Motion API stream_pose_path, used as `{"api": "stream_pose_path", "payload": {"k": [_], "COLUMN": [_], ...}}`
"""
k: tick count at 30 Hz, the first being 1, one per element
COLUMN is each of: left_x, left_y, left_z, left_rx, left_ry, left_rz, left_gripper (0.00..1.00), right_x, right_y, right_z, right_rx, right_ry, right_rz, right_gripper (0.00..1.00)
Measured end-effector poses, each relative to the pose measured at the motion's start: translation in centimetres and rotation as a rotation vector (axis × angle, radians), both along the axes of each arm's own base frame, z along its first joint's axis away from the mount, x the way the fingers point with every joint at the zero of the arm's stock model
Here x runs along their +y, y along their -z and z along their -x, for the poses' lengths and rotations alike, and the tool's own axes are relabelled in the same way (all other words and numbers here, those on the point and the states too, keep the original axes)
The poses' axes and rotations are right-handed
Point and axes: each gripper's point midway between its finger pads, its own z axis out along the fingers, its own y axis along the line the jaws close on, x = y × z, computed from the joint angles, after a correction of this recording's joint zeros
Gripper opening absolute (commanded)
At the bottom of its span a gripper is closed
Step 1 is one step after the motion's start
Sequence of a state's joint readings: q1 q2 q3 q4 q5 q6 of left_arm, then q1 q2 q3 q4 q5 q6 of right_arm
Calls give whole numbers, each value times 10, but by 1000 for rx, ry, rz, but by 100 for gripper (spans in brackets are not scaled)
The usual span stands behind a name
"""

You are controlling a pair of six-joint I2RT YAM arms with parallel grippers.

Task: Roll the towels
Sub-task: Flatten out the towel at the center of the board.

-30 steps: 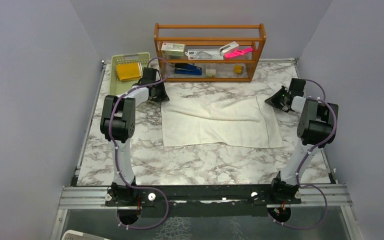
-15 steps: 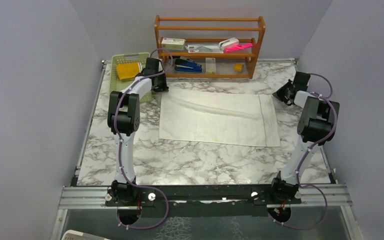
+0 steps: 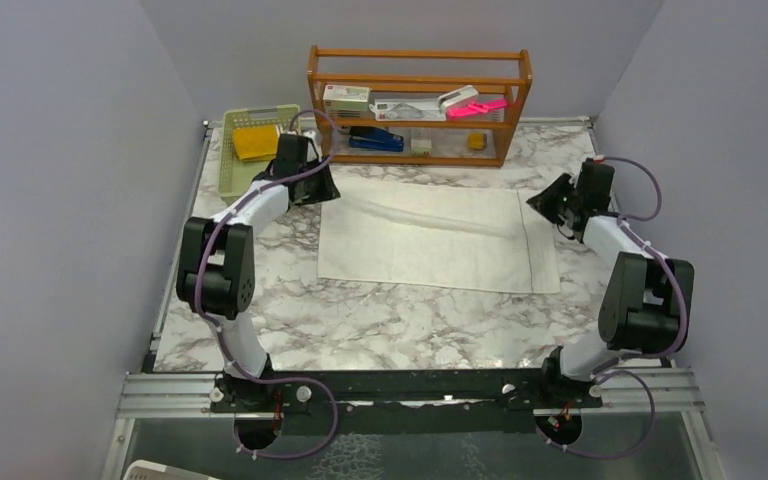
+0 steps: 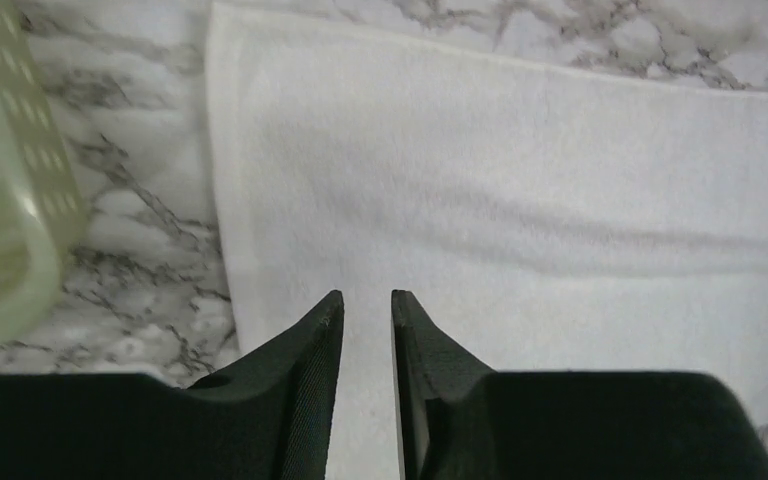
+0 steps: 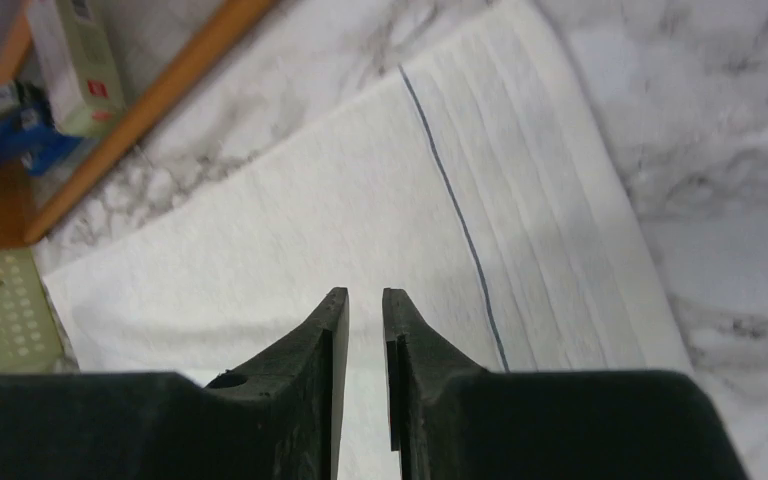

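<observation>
The cream-white towel (image 3: 438, 240) lies spread flat in the middle of the marble table, with one soft crease across its far half. The mustard-yellow towel (image 3: 257, 141) sits folded in the green basket (image 3: 232, 168). My left gripper (image 3: 320, 190) hovers at the white towel's far-left corner. In the left wrist view its fingertips (image 4: 366, 295) stand a narrow gap apart over the towel (image 4: 560, 180), holding nothing. My right gripper (image 3: 547, 203) is at the far-right corner. Its jaws (image 5: 364, 292) are also slightly apart and empty above the cloth (image 5: 290, 230), near its blue stripe.
A wooden shelf (image 3: 420, 100) with stationery stands along the back edge, just beyond the towel. The green basket's rim (image 4: 5, 230) is close to the left gripper's left side. Grey walls close in the table on both sides.
The white towel went from rumpled to stretched flat. Both grippers, shut on its far corners before, have now parted their jaws and let go.
</observation>
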State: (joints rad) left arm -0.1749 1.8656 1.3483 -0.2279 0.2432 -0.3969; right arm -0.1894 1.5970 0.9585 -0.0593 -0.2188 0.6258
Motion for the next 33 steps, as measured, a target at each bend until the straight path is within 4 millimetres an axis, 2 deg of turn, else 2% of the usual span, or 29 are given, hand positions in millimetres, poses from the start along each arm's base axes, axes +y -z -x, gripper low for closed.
{"api": "stream_pose_path", "payload": {"k": [3, 7, 9, 13, 17, 23, 27, 30, 31, 33], "left_x": [-12, -27, -33, -35, -31, -18, -14, -9, -9, -2], "left_y": [16, 61, 77, 78, 80, 81, 81, 82, 79, 73], "left_z": [40, 97, 117, 120, 122, 153, 161, 166, 162, 157], "left_rx": [43, 168, 215, 184, 160, 177, 195, 234, 227, 242], "left_ry": [22, 58, 68, 49, 6, -68, -87, -86, -89, -86], "left_rz": [23, 22, 30, 49, 59, 77, 76, 44, 43, 15], "left_gripper": [24, 20, 17, 10, 10, 10, 14, 18, 19, 21], "right_x": [17, 25, 28, 33, 38, 36, 32, 26, 25, 22], "right_y": [22, 57, 72, 91, 93, 93, 92, 91, 89, 84], "right_z": [38, 85, 102, 124, 124, 134, 149, 157, 159, 161], "right_rx": [69, 196, 258, 326, 326, 326, 355, 378, 383, 379], "right_ry": [-33, -36, -38, -43, -62, -51, -26, 2, 10, 20], "right_rz": [-28, -50, -59, -82, -127, -146, -133, -109, -101, -88], "right_gripper": [14, 7, 6, 4, 1, 2, 6, 13, 17, 39]}}
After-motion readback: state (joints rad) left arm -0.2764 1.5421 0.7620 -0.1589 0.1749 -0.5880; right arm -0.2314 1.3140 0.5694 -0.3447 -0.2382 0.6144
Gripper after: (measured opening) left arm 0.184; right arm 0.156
